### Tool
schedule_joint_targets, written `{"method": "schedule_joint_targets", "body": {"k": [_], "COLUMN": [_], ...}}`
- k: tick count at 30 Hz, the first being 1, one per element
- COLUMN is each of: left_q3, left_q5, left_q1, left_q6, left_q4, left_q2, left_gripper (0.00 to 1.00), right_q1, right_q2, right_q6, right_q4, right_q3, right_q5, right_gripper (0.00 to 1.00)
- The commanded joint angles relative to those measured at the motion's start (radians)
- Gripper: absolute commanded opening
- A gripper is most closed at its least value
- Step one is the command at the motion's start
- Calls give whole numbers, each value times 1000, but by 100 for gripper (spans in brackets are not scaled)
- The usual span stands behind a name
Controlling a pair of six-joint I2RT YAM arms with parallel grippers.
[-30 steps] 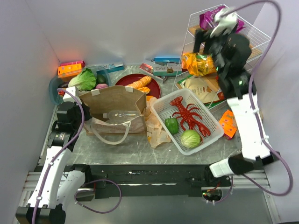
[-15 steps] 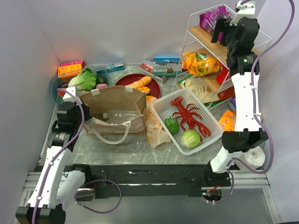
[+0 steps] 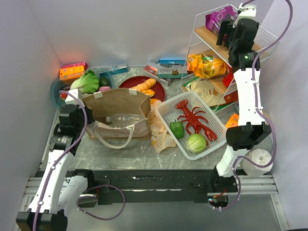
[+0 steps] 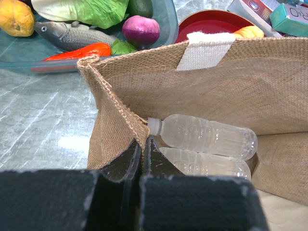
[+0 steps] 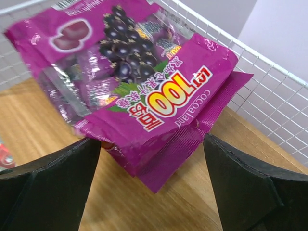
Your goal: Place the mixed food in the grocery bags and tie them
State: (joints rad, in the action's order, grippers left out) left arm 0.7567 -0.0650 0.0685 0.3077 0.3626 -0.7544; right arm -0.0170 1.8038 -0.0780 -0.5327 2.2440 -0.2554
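Top view first. The right gripper point(image 3: 225, 34) is in the upper right corner, at the purple crinkly snack packet point(image 3: 215, 18) on the top shelf of the white wire rack point(image 3: 268, 41). The wrist hides its fingers here, so I can't tell if they touch. The brown woven grocery bag point(image 3: 118, 106) sits left of centre with a clear plastic bottle point(image 3: 126, 118) inside, and the left gripper point(image 3: 77, 95) is at its left rim. The thin tan plastic bag point(image 3: 161, 137) is half buried between that bag and the white slotted basket point(image 3: 166, 111), so it's hard to read.

Left wrist view: the jaws are pinched shut on the bag's frayed rim at bottom centre. 2 bottles lie inside. My worry is that if the pinch slides off, the mouth flops shut. The bag's floor is cut off.

Right wrist view: the jaws are spread wide, 1 on either side of the packet, nothing gripped yet. The packet lies on the wooden shelf point(image 5: 43, 120), close to the wire. That film looks slick, so closing could catch only a corner or shove it back into the wire, and then it drops on the way down. Can't tell if a 2nd packet is underneath.
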Motion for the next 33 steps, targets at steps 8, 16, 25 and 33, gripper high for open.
{"method": "schedule_joint_targets", "body": {"k": [8, 16, 25, 33], "left_q3": [6, 6, 6, 4], "left_q5": [10, 16, 17, 17], "left_q1": [-6, -6, -6, -6], "left_q6": [-10, -10, -10, -9], "left_q4": [-48, -53, -51, -48], "left_q2": [-7, -7, -2, 6], "left_gripper": [1, 1, 1, 1], "right_q1": [11, 12, -83, -270], "right_q2": [35, -138, -409, -540], "right_q6": [-62, -23, -26, -129], "right_q4": [80, 215, 373, 392], "right_q3": [40, -110, -290, -383], "right_q5": [-27, 86, 281, 284], "right_gripper": [45, 0, 0, 0]}}
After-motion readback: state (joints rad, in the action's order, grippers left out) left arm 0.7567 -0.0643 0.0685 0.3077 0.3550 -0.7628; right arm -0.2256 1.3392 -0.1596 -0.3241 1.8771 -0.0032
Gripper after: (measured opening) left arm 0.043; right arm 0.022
